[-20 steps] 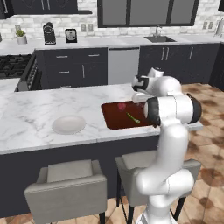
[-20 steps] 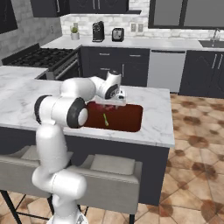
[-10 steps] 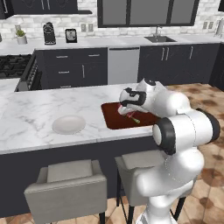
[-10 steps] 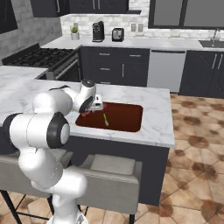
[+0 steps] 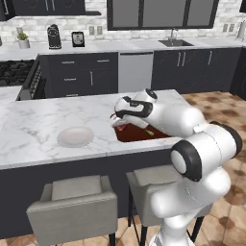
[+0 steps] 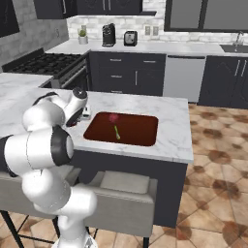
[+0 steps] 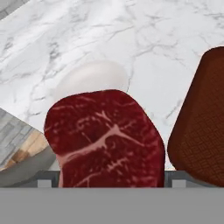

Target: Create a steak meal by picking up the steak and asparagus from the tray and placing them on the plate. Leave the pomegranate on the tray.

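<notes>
Steak gripped between wide-set jaws, tray beside. Plate ahead of jaws: carry level, centre above plate, lower, release.

There was one steak, one asparagus, one pomegranate, one tray, one plate, and seemingly two stools.

No legible text, label, brand, number or sign is found on any surface, including the dark kitchen cabinets, the white marble counter and the small countertop appliances.
</notes>
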Available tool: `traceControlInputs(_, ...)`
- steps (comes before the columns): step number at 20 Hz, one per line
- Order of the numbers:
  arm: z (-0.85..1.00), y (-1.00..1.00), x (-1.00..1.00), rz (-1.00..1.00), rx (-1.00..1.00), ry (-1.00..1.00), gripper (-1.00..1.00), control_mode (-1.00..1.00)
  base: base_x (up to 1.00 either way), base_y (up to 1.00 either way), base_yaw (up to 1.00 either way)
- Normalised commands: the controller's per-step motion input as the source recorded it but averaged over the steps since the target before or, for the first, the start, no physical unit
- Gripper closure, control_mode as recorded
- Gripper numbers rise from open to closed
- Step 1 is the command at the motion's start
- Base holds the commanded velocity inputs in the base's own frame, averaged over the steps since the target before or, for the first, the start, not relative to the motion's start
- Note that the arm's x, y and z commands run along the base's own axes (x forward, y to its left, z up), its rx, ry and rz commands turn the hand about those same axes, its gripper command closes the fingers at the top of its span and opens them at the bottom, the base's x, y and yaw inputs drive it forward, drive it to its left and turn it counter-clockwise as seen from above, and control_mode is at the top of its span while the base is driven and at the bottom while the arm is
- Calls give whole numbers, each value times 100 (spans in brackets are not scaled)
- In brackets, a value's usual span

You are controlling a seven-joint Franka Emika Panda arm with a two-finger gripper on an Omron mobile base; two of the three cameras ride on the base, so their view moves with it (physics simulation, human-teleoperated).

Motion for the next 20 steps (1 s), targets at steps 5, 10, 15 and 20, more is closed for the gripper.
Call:
traceControlInputs(5,-3,100,7,3,3,9,100,-100,0,0,0)
traceControlInputs(10,-18,95,25,2,-1,14,100,-100,0,0,0)
traceControlInputs(15,-4,70,50,0,-3,11,100,-100,0,0,0)
traceControlInputs(20,-25,32,44,0,0,2,100,-100,0,0,0)
